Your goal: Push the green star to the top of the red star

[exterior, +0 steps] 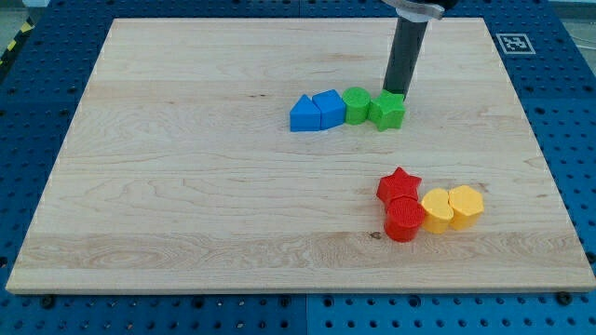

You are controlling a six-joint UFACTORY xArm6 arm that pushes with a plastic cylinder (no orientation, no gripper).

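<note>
Right behind the green star (388, 111) you'll find my tip (395, 93), touching its far edge on the side toward the view's top; it is a plain dark rod end, so it grips nothing and has no jaws to open or close. That green star sits in the upper middle of the wooden board (186, 186), at the right end of a short row — a green block (357, 104) of rounded shape touches it on the view's left, then two blue blocks, one (327, 109) beside the other (304, 113). Its surface is ridged and bright green, chunky, with blunt points; you cannot make out a clear long axis or which way it points. The red star (399, 185) lies well apart, toward the view's lower right, with a red cylinder (404, 220) touching it below. Two yellow blocks (436, 210) (465, 205) stand just to the right of those. No containers are on the board.
</note>
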